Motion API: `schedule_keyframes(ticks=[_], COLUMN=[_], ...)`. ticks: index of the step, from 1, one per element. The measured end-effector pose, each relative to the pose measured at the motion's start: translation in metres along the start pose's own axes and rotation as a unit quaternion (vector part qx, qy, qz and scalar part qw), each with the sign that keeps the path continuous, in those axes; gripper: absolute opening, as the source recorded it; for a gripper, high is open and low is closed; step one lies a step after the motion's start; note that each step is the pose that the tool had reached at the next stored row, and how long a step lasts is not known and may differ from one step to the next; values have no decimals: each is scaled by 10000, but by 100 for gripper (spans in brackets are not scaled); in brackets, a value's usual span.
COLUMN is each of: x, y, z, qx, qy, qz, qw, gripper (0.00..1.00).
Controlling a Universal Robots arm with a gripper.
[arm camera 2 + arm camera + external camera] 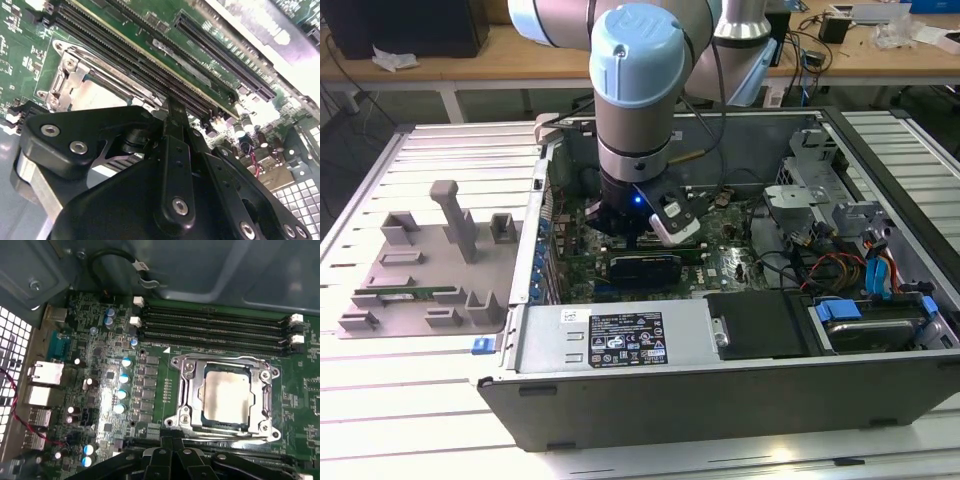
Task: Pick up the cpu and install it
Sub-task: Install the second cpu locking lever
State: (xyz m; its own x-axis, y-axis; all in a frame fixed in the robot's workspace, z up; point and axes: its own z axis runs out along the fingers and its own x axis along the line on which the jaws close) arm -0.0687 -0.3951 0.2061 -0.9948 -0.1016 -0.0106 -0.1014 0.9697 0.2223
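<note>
The cpu (pixel 225 396) lies flat inside the metal socket frame (pixel 187 390) on the green motherboard, its pale silver top facing up. In the second wrist view the cpu (pixel 95 95) sits in the same frame beyond my black fingers (pixel 174 125). My gripper (pixel 172 444) hovers just off the socket's edge, apart from the chip, its fingers shut together with nothing between them. In the exterior view the gripper (pixel 638 238) reaches down into the open computer case (pixel 740 390), over the board's middle.
Long black memory slots (pixel 215 325) run beside the socket. A grey fixture tray (pixel 420 270) holding a green memory stick (pixel 405 295) lies at the exterior view's left. The power supply (pixel 620 335), drive bay (pixel 870 325) and loose cables (pixel 840 270) crowd the case.
</note>
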Motion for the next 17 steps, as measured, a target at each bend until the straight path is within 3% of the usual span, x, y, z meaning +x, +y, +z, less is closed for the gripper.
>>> schedule_keyframes(ticks=[4,11,14,17], x=[-6,-7,-69,-85], y=[53,53,43,7], z=[26,42,40,32], qx=[-8,-8,-8,-9], qy=[-2,-8,1,7], qz=[6,34,36,37], qw=[10000,10000,10000,10000], gripper=[11,11,11,11])
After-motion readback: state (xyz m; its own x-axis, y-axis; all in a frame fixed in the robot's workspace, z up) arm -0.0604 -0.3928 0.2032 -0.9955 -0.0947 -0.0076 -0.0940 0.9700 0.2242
